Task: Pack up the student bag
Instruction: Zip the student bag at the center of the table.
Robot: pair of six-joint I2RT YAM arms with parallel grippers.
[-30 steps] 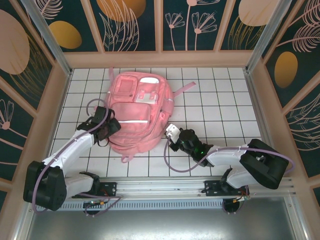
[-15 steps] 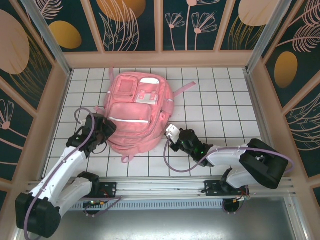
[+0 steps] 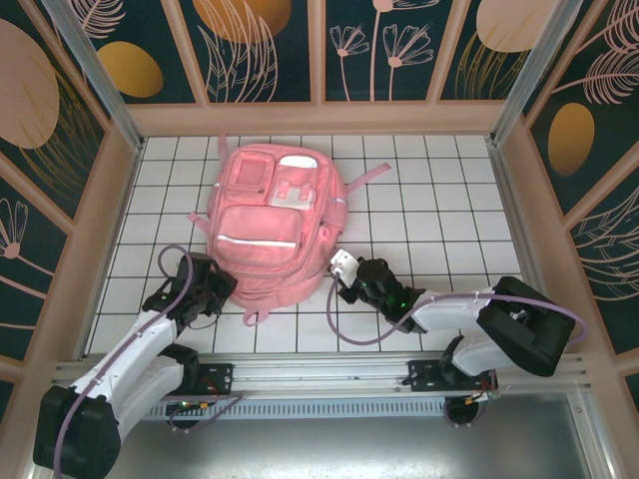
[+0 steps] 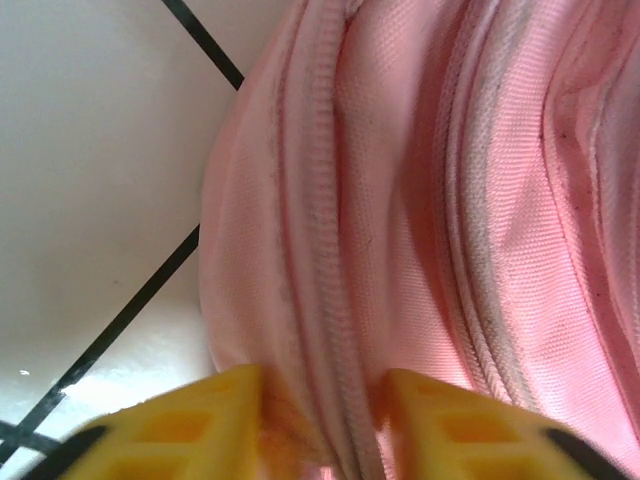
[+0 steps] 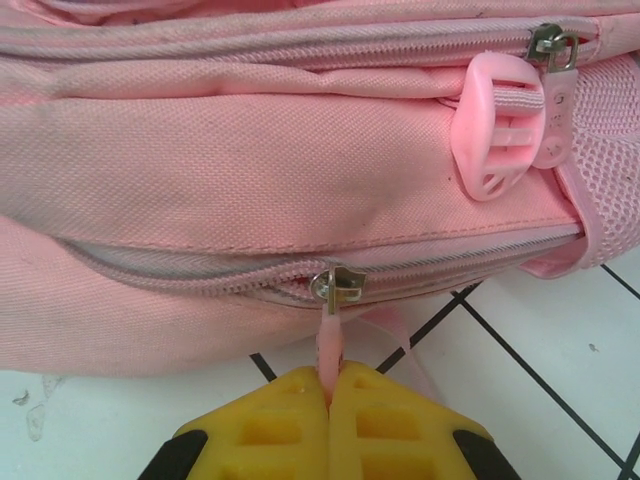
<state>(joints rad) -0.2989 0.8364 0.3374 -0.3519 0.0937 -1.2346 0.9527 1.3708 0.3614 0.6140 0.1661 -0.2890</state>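
Observation:
The student bag (image 3: 270, 225), a big pink backpack, lies flat on the white tiled table. My left gripper (image 3: 222, 289) is at its near-left corner. In the left wrist view its yellow fingers (image 4: 190, 425) are on both sides of a fold of pink fabric (image 4: 320, 300) along a seam, so the left gripper (image 4: 325, 420) is closing on it. My right gripper (image 3: 342, 267) is at the bag's near-right edge. The right gripper (image 5: 330, 385) is shut on the pink zipper pull (image 5: 329, 345), which hangs from a metal slider (image 5: 338, 284). The zip gapes slightly to the slider's left.
A pink plastic buckle (image 5: 500, 125) and a second metal slider (image 5: 552, 42) sit above the held zip. A pink strap (image 3: 364, 177) trails off the bag's right side. Wooden walls (image 3: 524, 200) fence the tiled table (image 3: 439, 200) on three sides.
My left arm has drawn back toward the near edge, moving its gripper from the bag's left side to the near-left corner, and its jaws have narrowed onto fabric. The right gripper has stayed put.

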